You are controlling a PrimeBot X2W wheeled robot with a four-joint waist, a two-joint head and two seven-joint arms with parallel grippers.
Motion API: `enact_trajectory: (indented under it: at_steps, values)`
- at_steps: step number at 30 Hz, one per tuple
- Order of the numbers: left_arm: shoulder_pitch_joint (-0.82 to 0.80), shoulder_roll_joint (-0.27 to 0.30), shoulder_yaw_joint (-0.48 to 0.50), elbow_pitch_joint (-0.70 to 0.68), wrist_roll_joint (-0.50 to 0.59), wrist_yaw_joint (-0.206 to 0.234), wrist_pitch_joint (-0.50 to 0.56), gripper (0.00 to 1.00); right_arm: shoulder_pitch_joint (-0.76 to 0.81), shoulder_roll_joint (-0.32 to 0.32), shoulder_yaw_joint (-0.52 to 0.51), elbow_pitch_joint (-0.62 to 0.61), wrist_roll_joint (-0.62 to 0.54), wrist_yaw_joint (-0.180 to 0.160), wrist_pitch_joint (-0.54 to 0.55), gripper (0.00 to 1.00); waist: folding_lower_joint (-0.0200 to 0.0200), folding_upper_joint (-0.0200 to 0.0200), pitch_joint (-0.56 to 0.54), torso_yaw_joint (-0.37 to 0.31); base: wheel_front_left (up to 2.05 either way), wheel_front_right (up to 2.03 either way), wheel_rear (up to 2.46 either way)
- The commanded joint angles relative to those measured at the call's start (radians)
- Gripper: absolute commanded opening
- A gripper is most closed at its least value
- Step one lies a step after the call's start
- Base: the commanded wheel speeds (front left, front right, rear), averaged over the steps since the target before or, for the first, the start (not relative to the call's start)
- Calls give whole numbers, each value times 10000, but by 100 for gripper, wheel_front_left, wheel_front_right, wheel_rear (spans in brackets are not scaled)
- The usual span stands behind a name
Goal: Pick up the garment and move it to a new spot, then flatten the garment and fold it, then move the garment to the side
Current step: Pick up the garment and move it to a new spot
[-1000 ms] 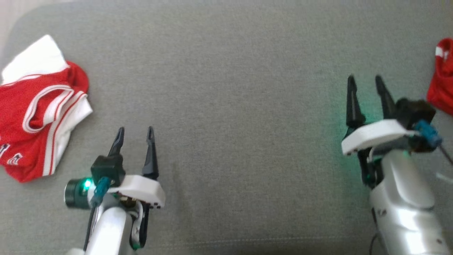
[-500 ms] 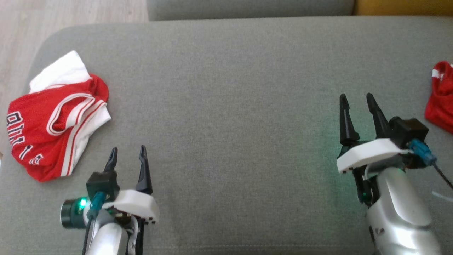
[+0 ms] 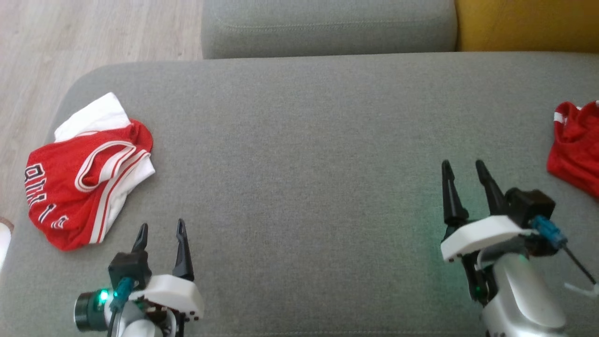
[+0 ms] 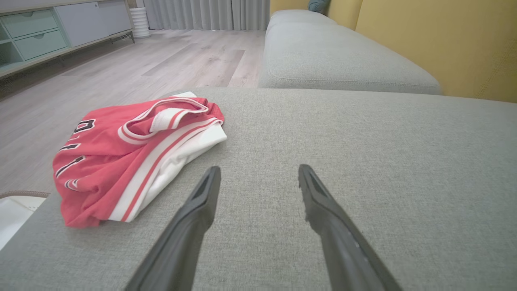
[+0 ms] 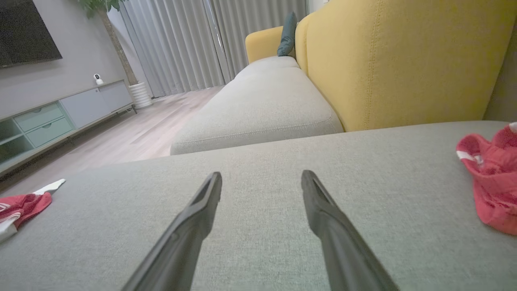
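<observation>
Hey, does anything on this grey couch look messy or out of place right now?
Yes. The red and white jersey lies bunched near the left end of the seat cushion, not flat. A second red garment sits crumpled at the right end, partly out of the picture. Nothing looks spilled or damaged.

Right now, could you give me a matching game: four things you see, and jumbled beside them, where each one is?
1. red-and-white jersey
2. red garment
3. left gripper
4. yellow backrest

A. open and empty, lower left
B. far right edge of the grey cushion
C. behind the cushion, upper right
D. bunched at the cushion's left end

Pairs: 1-D, 2-B, 3-A, 4-C
</observation>
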Motion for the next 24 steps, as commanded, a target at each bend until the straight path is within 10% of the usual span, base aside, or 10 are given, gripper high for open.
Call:
enact_trajectory:
  at_steps: [1, 24]
  values:
    - [-298, 79, 435, -283, 47, 29, -59, 100, -92, 54, 270, -197, -54, 65, -93, 100, 1, -1, -69, -9, 0, 0, 0]
    - [-357, 79, 555, -350, -116, 70, -59, 100, 139, 55, 650, 210, -479, 65, -93, 100, 1, -1, 23, 381, 0, 0, 0]
